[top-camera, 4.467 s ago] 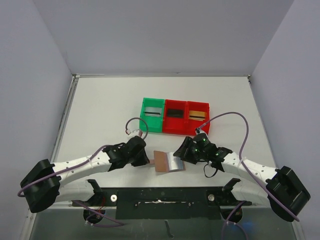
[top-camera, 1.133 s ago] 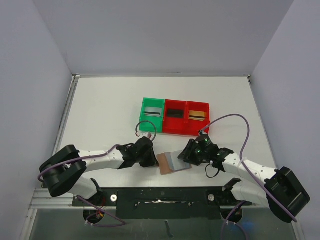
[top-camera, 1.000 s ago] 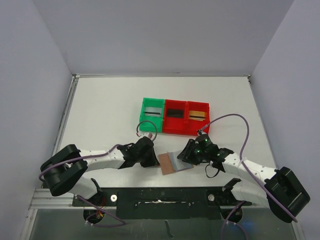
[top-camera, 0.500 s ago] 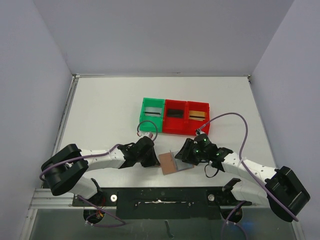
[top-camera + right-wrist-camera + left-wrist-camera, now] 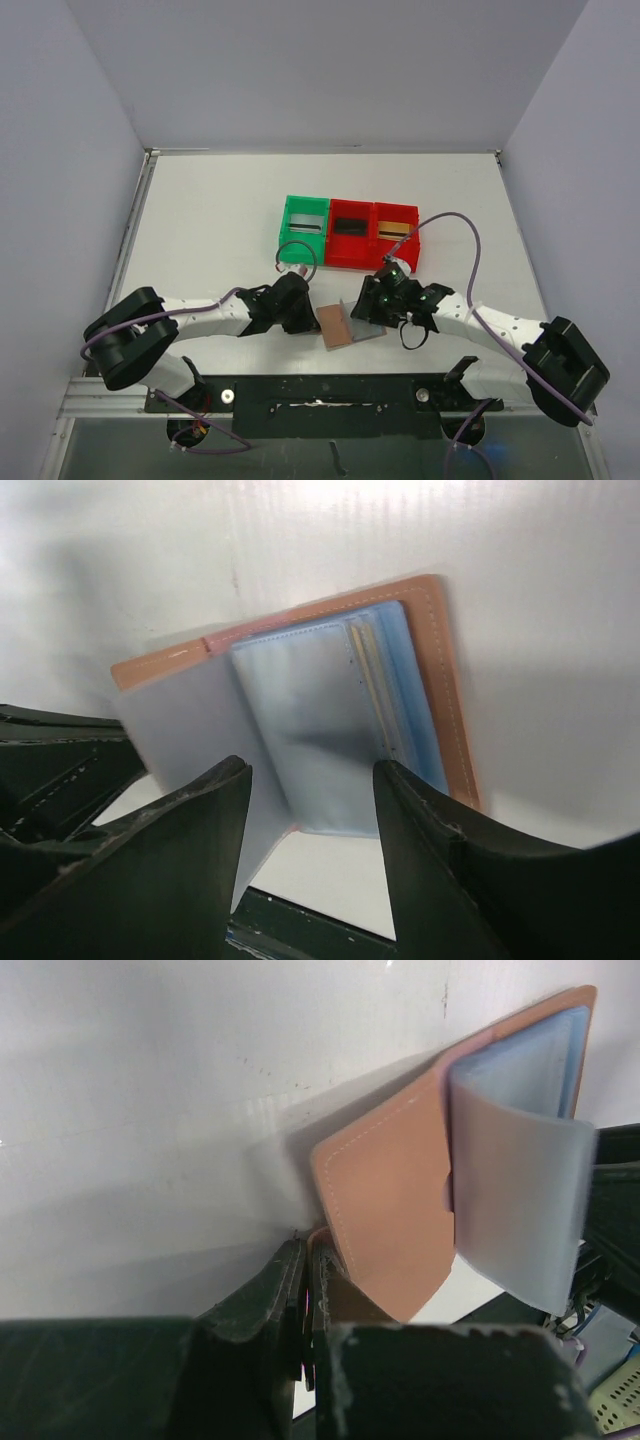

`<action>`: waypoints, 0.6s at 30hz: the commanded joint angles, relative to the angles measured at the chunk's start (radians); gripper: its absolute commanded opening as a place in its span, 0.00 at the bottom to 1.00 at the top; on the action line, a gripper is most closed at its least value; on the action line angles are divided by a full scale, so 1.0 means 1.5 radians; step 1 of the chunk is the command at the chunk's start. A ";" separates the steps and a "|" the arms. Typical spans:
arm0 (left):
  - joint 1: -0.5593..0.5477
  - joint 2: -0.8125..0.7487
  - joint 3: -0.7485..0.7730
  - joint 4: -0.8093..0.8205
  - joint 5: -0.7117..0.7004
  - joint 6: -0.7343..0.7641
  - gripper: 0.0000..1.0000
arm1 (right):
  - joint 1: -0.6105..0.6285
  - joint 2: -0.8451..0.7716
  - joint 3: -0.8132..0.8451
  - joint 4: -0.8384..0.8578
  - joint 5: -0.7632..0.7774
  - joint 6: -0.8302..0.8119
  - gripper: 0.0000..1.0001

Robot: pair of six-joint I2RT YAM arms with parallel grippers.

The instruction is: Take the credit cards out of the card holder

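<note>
Top external view shows card holder (image 5: 345, 323) lying open on table (image 5: 220, 220) near its front edge, between both grippers. Only left wrist view shows left gripper (image 5: 308, 1290) pinched tight on its tan leather flap. Right gripper (image 5: 310, 780) hovers over the blue lining, jaws spread, holding nothing. Pocket contents too blurred to read.

Left hand (image 5: 307, 1252) pinched shut — right hand (image 5: 310, 776) apparently open.
</note>
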 commanded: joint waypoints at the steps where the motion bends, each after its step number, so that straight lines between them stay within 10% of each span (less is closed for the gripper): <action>1: -0.004 0.014 0.026 0.028 0.011 0.015 0.00 | 0.031 0.058 0.045 0.001 0.018 -0.021 0.51; 18: -0.005 0.019 0.034 0.006 0.006 0.017 0.00 | 0.065 0.039 0.111 -0.028 0.070 -0.038 0.47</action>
